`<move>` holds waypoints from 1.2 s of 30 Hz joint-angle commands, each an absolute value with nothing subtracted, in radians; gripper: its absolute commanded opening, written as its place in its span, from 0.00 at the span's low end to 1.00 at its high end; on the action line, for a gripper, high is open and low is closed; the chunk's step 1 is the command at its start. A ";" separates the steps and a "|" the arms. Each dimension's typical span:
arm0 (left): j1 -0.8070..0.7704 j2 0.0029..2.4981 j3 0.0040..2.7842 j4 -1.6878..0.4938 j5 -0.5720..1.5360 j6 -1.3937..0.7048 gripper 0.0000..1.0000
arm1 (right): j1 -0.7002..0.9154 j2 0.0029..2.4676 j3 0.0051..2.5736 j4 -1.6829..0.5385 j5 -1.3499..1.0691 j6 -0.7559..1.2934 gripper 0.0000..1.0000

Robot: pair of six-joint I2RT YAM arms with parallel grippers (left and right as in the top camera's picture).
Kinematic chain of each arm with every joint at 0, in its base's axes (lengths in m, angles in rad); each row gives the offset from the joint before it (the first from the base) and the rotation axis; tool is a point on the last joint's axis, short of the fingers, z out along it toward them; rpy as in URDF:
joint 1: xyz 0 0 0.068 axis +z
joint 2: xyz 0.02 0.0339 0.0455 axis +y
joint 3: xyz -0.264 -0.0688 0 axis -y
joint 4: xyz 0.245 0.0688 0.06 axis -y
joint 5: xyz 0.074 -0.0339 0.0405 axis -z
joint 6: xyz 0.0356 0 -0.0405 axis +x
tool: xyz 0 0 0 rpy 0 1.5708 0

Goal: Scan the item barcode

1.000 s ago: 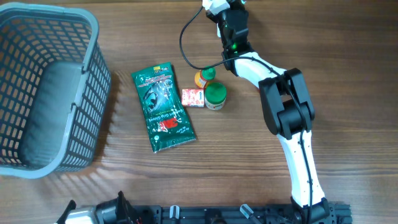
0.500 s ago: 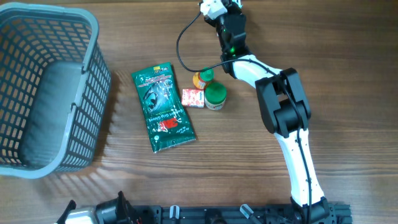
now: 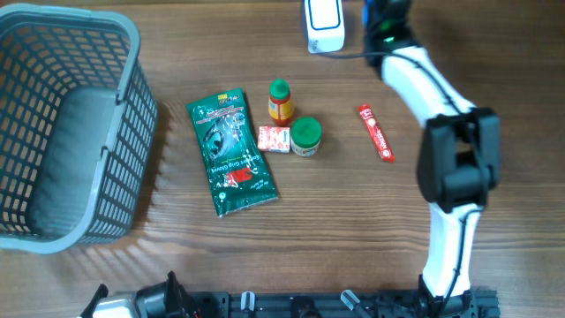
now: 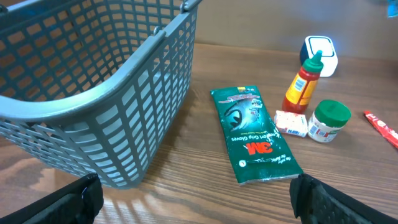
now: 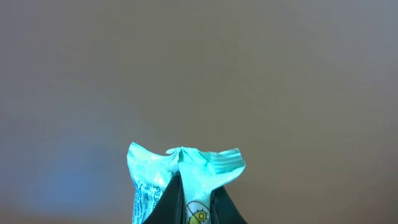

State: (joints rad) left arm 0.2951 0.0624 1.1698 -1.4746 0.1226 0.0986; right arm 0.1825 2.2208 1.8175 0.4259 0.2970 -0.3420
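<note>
In the right wrist view my right gripper point(image 5: 198, 190) is shut on a pale teal packet point(image 5: 205, 167). The packet's crimped end sticks up past the dark fingers against a blank background. Overhead, that gripper point(image 3: 380, 11) is at the table's far edge, just right of the white scanner point(image 3: 324, 25), and the packet hardly shows there. My left gripper point(image 4: 202, 202) is open and empty, high over the near edge of the table. Its fingertips point(image 4: 68, 199) stand wide apart.
A grey basket point(image 3: 71, 132) fills the left side. At mid-table lie a green 3M packet point(image 3: 231, 155), a red sauce bottle point(image 3: 280, 102), a small red and white box point(image 3: 274, 138) and a green-lidded jar point(image 3: 306, 136). A red stick sachet point(image 3: 376, 132) lies to their right.
The right arm has swung from over the bottle toward the far right. That uncovers the scanner, the bottle and the red sachet. The left gripper has not moved.
</note>
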 commanded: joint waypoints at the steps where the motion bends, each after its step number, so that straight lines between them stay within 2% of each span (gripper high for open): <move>1: 0.299 0.056 1.169 -1.474 0.141 0.096 1.00 | 0.067 2.157 1.835 0.282 0.326 -0.142 0.04; 6: 0.299 0.056 1.169 -1.474 0.141 0.096 1.00 | -0.160 2.156 1.834 -0.035 0.326 -0.016 0.04; 11: 0.299 0.056 1.169 -1.474 0.141 0.096 1.00 | -0.363 2.156 1.832 -0.211 0.326 -0.026 0.04; 14: 0.299 0.056 1.169 -1.474 0.141 0.096 1.00 | -0.455 2.156 1.820 -0.256 0.326 -0.028 0.04; 17: 0.299 0.056 1.169 -1.474 0.141 0.096 1.00 | -0.588 2.160 1.754 -0.255 0.322 -0.152 0.04; 23: 0.299 0.056 1.169 -1.474 0.142 0.096 1.00 | -0.691 2.191 1.689 -0.261 0.321 -0.084 0.06; 25: 0.299 0.056 1.169 -1.474 0.141 0.096 1.00 | -0.709 2.204 1.684 -0.277 0.315 -0.030 0.17; 28: 0.299 0.056 1.169 -1.474 0.141 0.096 1.00 | -0.723 2.210 1.684 -0.309 0.315 0.055 0.45; 29: 0.299 0.056 1.169 -1.474 0.141 0.096 1.00 | -0.725 2.210 1.684 -0.318 0.315 0.092 0.56; 30: 0.299 0.056 1.169 -1.474 0.142 0.096 1.00 | -0.725 2.208 1.684 -0.328 0.314 0.125 0.73; 32: 0.299 0.056 1.169 -1.474 0.142 0.096 1.00 | -0.723 2.201 1.684 -0.349 0.310 0.165 0.88; 33: 0.299 0.056 1.169 -1.474 0.141 0.096 1.00 | -0.723 2.192 1.684 -0.366 0.286 0.189 0.99; 36: 0.299 0.056 1.169 -1.474 0.141 0.096 1.00 | -0.723 2.160 1.684 -0.403 0.179 0.225 1.00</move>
State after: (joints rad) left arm 0.2951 0.0624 1.1698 -1.4746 0.1261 0.0986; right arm -0.7273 2.1956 1.6901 -0.3809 0.2878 0.1219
